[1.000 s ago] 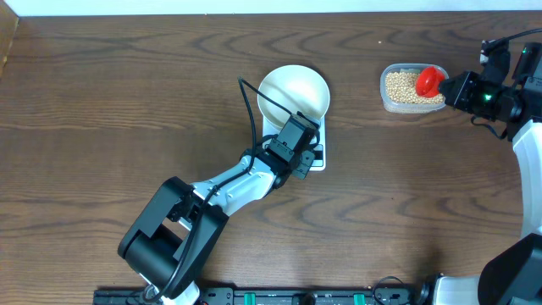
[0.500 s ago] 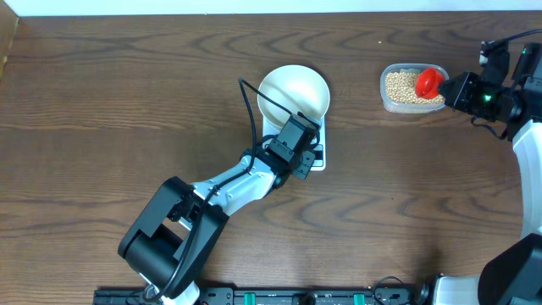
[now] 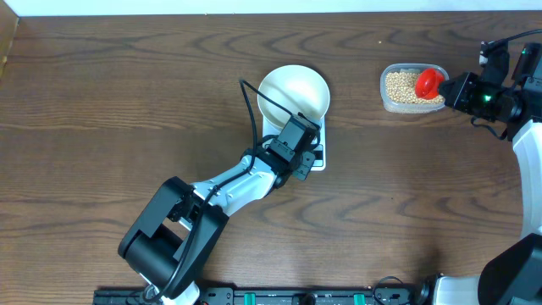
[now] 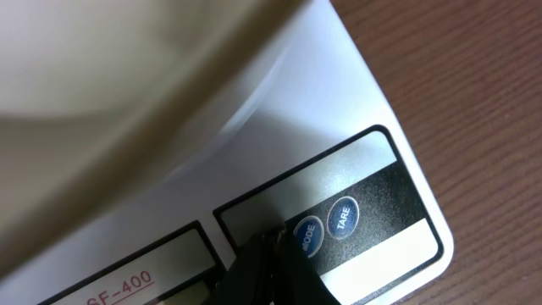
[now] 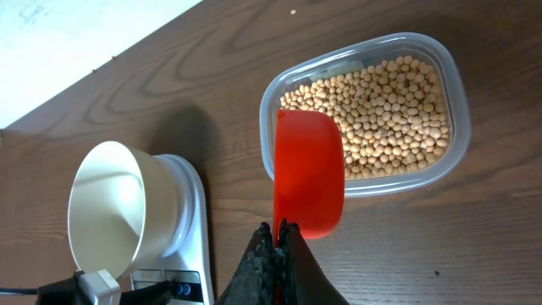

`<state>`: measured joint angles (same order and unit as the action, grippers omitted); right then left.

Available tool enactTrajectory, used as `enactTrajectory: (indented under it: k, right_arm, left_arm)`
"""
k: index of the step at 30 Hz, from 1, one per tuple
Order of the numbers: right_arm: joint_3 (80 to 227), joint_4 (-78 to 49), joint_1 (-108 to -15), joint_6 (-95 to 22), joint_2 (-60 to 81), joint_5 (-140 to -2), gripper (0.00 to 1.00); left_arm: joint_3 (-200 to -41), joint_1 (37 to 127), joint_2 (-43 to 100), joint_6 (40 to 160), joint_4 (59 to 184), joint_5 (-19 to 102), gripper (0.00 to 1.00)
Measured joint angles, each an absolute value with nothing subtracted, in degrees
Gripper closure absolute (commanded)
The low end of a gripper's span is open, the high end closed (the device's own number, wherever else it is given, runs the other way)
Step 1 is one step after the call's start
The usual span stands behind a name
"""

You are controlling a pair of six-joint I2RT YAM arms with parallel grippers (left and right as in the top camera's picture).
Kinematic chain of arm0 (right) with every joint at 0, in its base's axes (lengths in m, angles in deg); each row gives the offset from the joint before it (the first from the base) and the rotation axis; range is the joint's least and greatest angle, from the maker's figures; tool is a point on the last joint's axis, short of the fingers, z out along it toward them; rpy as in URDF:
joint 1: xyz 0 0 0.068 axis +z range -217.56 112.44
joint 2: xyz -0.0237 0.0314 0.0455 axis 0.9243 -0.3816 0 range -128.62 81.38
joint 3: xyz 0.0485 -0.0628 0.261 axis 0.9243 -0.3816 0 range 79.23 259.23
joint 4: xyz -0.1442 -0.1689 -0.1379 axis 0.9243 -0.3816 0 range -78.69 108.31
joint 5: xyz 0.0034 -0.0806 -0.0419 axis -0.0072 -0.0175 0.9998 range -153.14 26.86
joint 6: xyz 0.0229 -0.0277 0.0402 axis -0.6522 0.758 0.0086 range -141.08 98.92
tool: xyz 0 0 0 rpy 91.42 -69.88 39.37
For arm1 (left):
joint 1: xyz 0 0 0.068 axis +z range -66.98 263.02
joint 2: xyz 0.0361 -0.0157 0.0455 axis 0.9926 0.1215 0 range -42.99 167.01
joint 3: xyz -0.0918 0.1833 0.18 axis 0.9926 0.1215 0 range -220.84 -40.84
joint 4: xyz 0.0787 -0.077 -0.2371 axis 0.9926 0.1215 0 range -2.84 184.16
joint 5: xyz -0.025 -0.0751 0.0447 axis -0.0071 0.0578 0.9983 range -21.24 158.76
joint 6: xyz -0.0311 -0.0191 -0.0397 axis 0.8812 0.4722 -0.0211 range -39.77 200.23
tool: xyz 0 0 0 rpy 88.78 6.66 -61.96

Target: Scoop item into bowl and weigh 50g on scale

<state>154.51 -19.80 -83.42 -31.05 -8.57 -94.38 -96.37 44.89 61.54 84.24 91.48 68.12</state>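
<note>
R tool [image 5: 274, 230] w/ scoop [image 5: 309, 174] at beans [image 5: 394, 106] edge

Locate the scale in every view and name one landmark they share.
Overhead: the scale is at centre, with only its right edge showing beside the bowl.
Left wrist: the scale fills most of the frame, with its two buttons at lower centre.
Right wrist: the scale is at lower left, under the bowl.
Shared landmark: the white bowl standing on it.
</note>
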Motion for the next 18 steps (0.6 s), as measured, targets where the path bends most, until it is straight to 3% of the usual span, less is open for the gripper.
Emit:
enactTrajectory:
  k: [18]
  right_arm:
    - [154.5, -20.1, -83.4, -31.1, -8.6, -94.4, 0.99]
  left_arm:
    - [-97.0, 44.7, 62.7, 84.3, 89.0, 70.3, 0.92]
